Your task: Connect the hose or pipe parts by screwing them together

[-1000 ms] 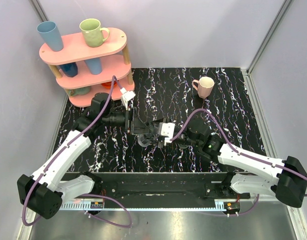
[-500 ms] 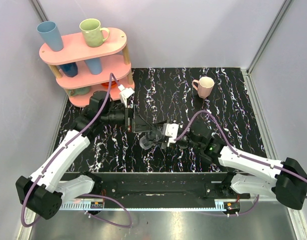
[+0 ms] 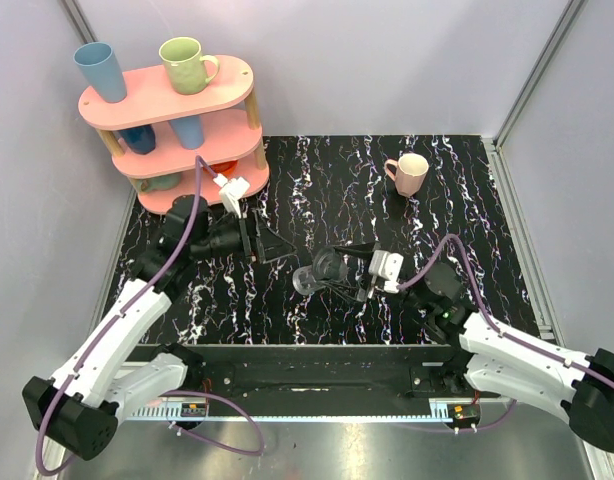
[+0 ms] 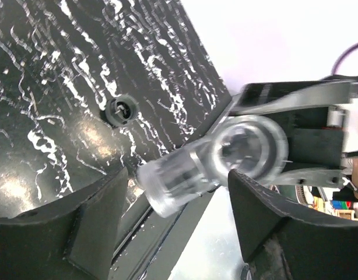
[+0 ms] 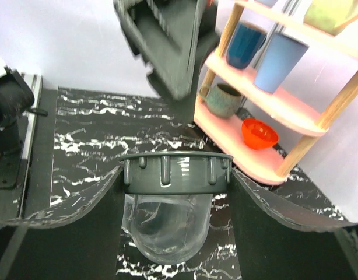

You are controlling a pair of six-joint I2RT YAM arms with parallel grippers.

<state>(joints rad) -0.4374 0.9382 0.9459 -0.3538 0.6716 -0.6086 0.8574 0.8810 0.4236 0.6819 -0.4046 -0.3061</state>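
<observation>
My right gripper (image 3: 332, 268) is shut on the hose or pipe parts and holds them above the middle of the black marbled table (image 3: 327, 190). In the right wrist view, a dark grey ribbed ring (image 5: 176, 172) sits on the end of a translucent bent tube (image 5: 167, 230), and both fingers press on the ring. My left gripper (image 3: 274, 246) stands open just left of the parts, apart from them. The left wrist view shows the tube's free end (image 4: 178, 178) between the spread fingers, touching neither.
A small round black cap (image 4: 122, 109) lies on the table. A pink three-tier shelf (image 3: 177, 110) with mugs stands at the back left, and an orange bowl (image 5: 259, 133) sits on its lowest tier. A pink mug (image 3: 409, 172) stands at the back right.
My left gripper let go of the parts and drew back to the left. My right gripper carried the parts a little to the right.
</observation>
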